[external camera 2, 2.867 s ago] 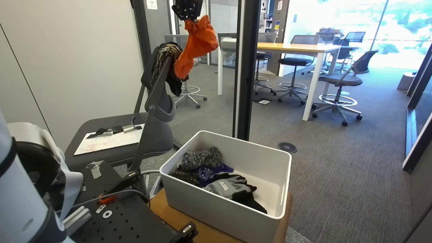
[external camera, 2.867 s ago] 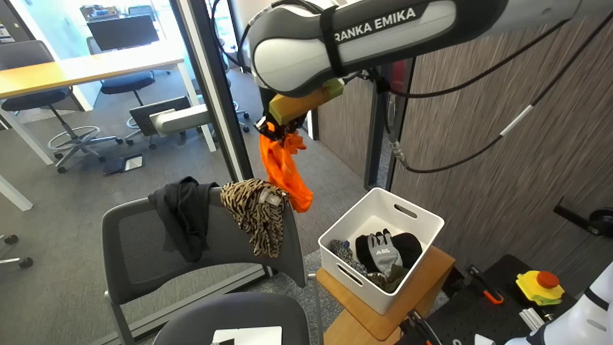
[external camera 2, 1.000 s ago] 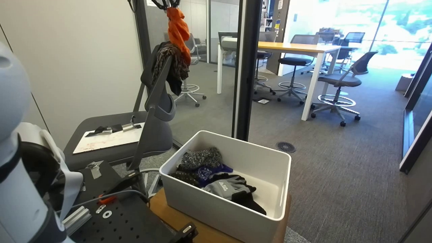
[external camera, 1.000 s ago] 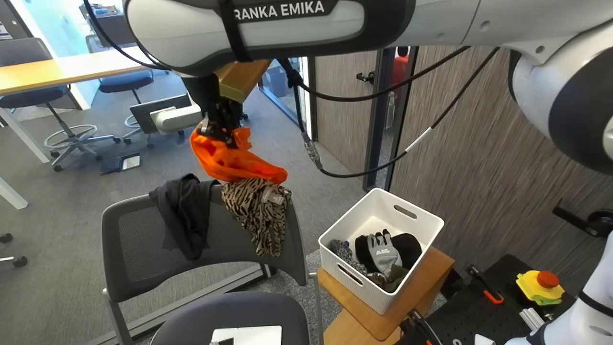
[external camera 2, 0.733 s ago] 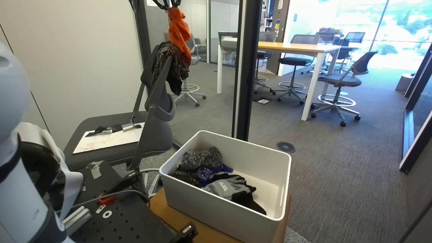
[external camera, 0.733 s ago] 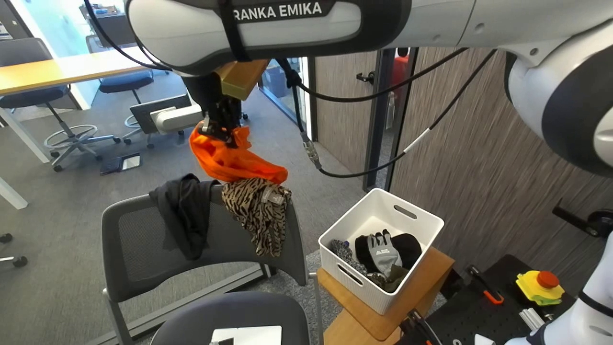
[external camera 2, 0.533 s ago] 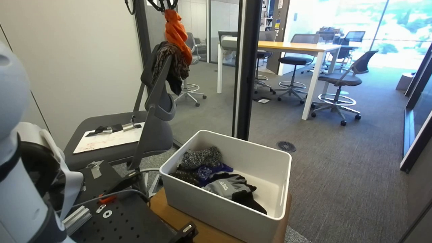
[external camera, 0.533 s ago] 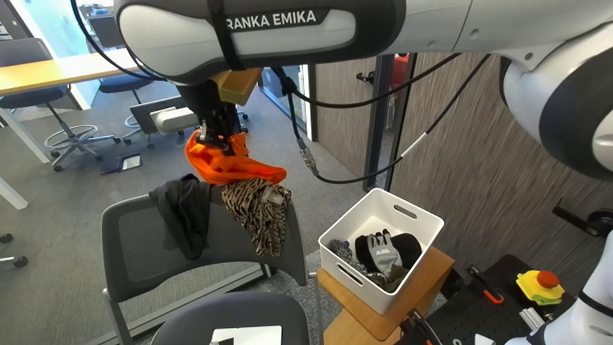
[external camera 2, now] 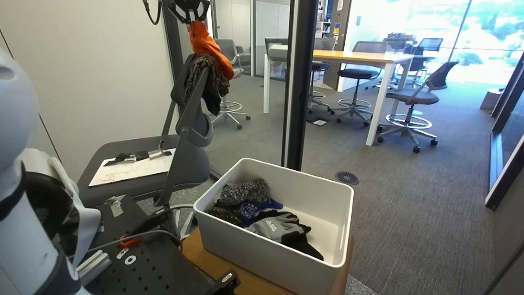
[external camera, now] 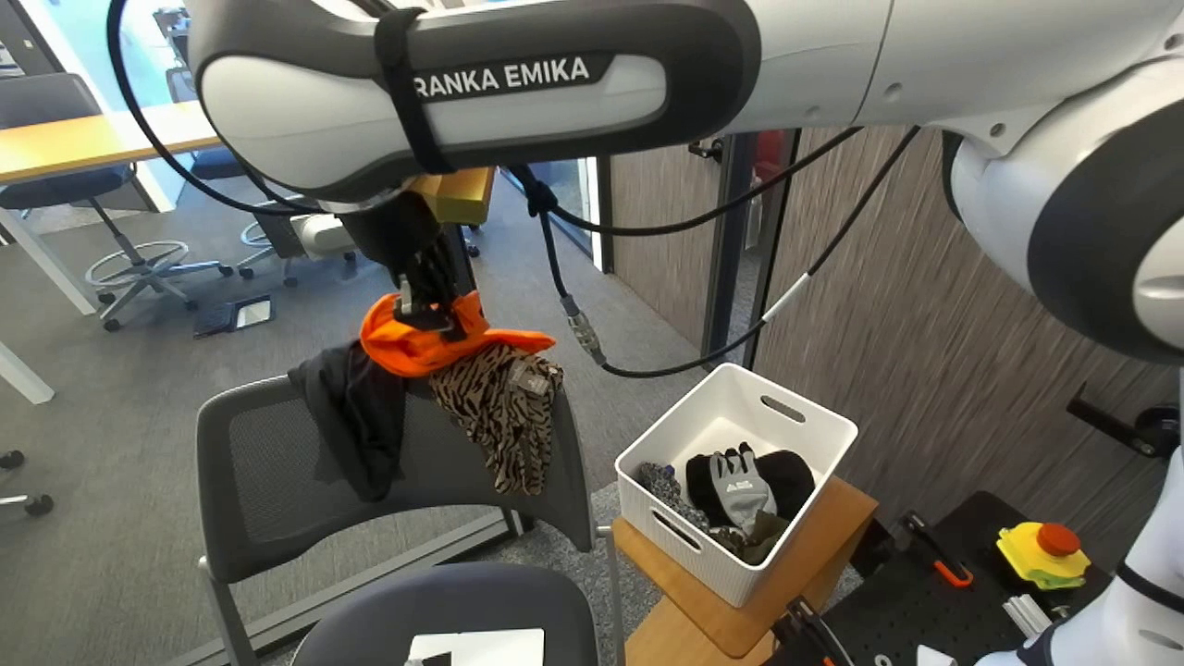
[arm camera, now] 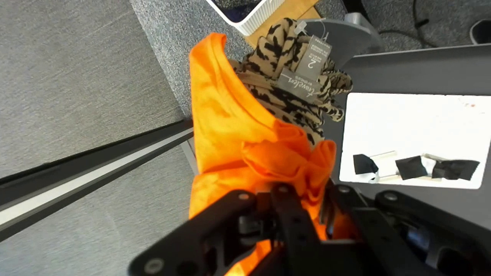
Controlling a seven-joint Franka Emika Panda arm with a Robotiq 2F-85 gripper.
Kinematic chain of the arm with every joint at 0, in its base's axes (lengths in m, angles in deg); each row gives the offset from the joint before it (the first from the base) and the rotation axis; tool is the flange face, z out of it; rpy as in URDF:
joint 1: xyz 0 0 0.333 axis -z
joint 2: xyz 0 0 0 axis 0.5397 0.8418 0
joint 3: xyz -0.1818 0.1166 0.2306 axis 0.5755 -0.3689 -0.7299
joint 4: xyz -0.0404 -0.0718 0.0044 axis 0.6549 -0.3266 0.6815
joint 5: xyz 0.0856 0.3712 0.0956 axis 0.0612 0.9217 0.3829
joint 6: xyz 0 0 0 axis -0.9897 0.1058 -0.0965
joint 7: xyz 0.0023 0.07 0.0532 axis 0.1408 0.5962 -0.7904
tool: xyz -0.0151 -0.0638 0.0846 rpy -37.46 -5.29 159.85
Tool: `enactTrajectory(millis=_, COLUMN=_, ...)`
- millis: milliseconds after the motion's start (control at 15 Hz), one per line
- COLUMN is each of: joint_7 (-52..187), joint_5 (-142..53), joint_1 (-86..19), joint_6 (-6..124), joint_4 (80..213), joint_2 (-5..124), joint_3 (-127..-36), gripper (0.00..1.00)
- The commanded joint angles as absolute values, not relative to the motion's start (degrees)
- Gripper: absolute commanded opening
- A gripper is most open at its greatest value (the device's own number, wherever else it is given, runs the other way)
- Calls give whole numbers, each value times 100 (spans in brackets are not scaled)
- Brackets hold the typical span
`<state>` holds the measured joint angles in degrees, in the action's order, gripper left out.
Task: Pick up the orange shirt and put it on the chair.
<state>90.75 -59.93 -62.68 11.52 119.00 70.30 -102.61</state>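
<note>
My gripper (external camera: 433, 324) points down just above the top of the chair's backrest (external camera: 264, 472), shut on the orange shirt (external camera: 398, 350). The shirt also shows in an exterior view (external camera 2: 204, 43), hanging from the gripper (external camera 2: 191, 21), with its lower end lying over the leopard-print cloth (external camera 2: 204, 67) on the backrest. In the wrist view bunched orange fabric (arm camera: 230, 126) sits between the fingers, with a long fold spreading off to the upper left. The fingers partly hide the shirt there.
A dark cloth (external camera: 356, 425) and the leopard-print cloth (external camera: 499, 430) drape over the backrest. A white board with taped parts (arm camera: 414, 134) lies on the seat. A white bin (external camera: 638, 444) with gloves and cloths stands beside the chair. A dark post (external camera 2: 294, 102) stands behind the chair.
The gripper has carried the shirt from beside the chair to over the backrest, then lowered in the last half second. The shirt has slumped onto the leopard-print cloth.
</note>
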Motion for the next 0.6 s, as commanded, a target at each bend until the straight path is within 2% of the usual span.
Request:
enactTrajectory(millis=0, joint_7=9456, joint_5=-5896, joint_1=-6246, joint_6=837, joint_4=11723, joint_2=7066, joint_3=-10327, gripper=7)
enactTrajectory(millis=67, joint_7=9507, joint_5=-5915, joint_1=-6262, joint_6=756, joint_4=11743, joint_2=7051, joint_3=-10330, gripper=12)
enactTrajectory(millis=133, joint_7=9564, joint_5=-5938, joint_1=-6273, joint_6=683, joint_4=11755, joint_2=7027, joint_3=-10333, gripper=41)
enactTrajectory(millis=200, joint_7=9621, joint_5=-5948, joint_1=-6283, joint_6=616, joint_4=11770, joint_2=7013, joint_3=-10347, gripper=42)
enactTrajectory(millis=533, joint_7=9805, joint_5=-5957, joint_1=-6334, joint_6=323, joint_4=11849, joint_2=6866, joint_3=-10425, gripper=78)
